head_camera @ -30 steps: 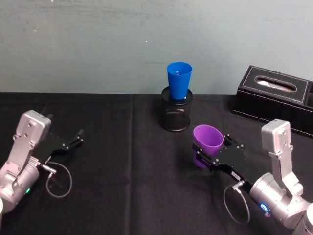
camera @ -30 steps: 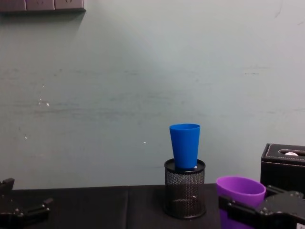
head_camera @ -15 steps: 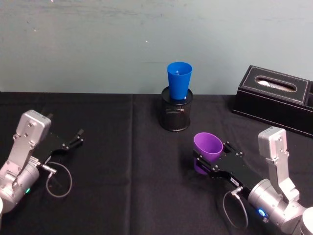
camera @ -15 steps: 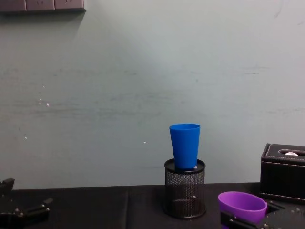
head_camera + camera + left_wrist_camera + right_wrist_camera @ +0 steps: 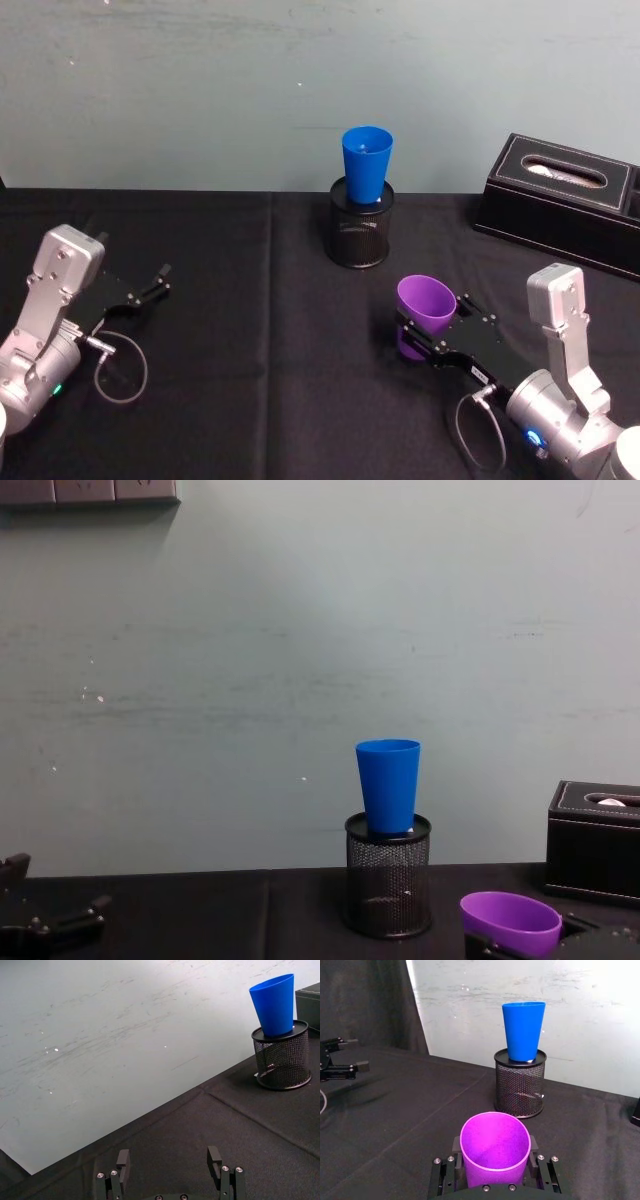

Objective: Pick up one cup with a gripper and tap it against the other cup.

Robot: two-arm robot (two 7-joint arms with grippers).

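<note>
Purple tapered plastic tumbler [image 5: 425,312] sits gripped in the right end effector [image 5: 428,330], whose black fingers clamp its lower body from both sides; in the head view it is at the right of the black-clothed desk [image 5: 250,330], nearer the robot than the bright blue tapered plastic tumbler [image 5: 366,164]. That blue tumbler stands upright on the closed top of a black wire-mesh pen holder [image 5: 360,235] toward the back of the desk, well apart from the purple one. A black leather-look tissue box [image 5: 565,198] lies at the far right. The left end effector [image 5: 160,280] rests low at the left side of the desk, its slim black fingers apart and holding nothing

From the left wrist, the left end effector [image 5: 170,1167] shows its two fingers spread over bare black cloth, with the blue tumbler [image 5: 274,1004] and pen holder [image 5: 281,1057] well off by the pale wall

From the right wrist, the purple tumbler [image 5: 494,1152] faces the camera with its wide open rim, the right end effector [image 5: 494,1170] closed on it just below. The blue tumbler [image 5: 523,1030] stands on the pen holder [image 5: 519,1087] beyond it, and the left end effector [image 5: 340,1065] shows far off over the cloth

In the chest view, the purple tumbler's rim [image 5: 510,918] shows at the lower right, lower than the pen holder [image 5: 388,875] and the blue tumbler [image 5: 389,783] on it; the tissue box [image 5: 593,842] stands at the right edge
</note>
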